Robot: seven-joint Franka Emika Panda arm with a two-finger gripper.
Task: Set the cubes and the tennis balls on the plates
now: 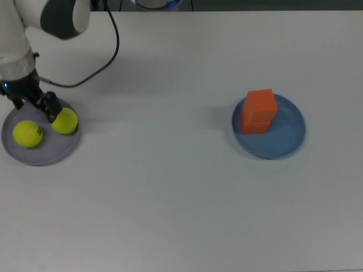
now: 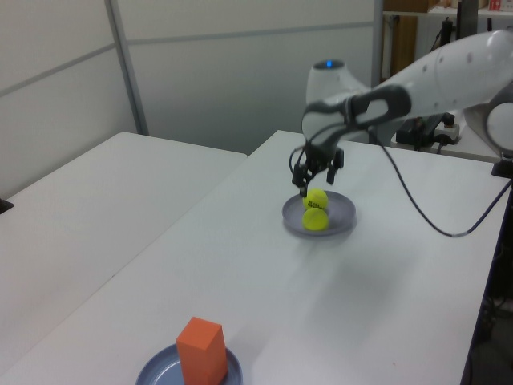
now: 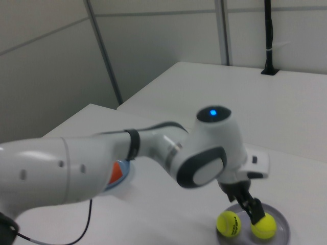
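With both tennis balls point(image 1: 28, 134) lying side by side on the purple plate point(image 1: 39, 156) at the top view's left, the gripper point(image 1: 33, 103) hangs just above them, its fingers spread and holding nothing. The orange cubes point(image 1: 259, 110) sit stacked on the blue plate point(image 1: 283, 144), well apart at the top view's right. The release step looks done, and the task seems complete. The next move likely calls only for lifting the arm clear without nudging either ball off the rim.
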